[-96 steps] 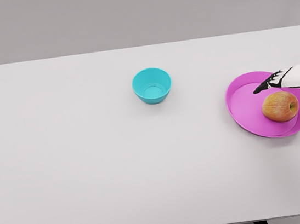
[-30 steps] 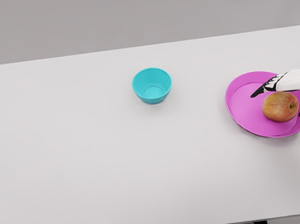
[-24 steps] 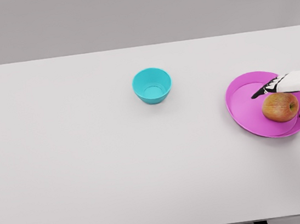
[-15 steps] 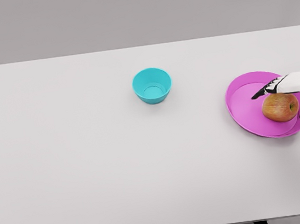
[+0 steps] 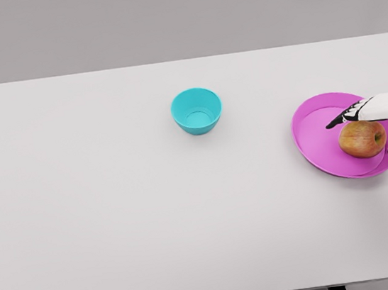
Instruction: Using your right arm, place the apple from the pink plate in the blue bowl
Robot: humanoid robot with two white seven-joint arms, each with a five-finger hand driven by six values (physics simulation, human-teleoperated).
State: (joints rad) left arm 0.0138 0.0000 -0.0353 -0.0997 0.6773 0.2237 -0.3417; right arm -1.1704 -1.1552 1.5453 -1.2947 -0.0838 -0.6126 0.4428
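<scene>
A red-yellow apple (image 5: 362,139) lies in the right half of the pink plate (image 5: 314,136) at the table's right side. My right hand (image 5: 363,136) reaches in from the right edge and hovers just over the apple. Its fingers (image 5: 339,120) are spread along the apple's far side, and the thumb is at the near right side. The hand is open, and the apple still rests on the plate. The blue bowl (image 5: 196,110) stands empty near the table's middle, well to the left of the plate. My left arm is out of view.
The white table (image 5: 117,212) ends at a front edge along the bottom of the picture. A grey wall lies behind it.
Since 3.2 s ago my right hand has dropped closer onto the apple and its fingers have narrowed around it. Over the last second it has hardly moved. The apple stays on the plate.
</scene>
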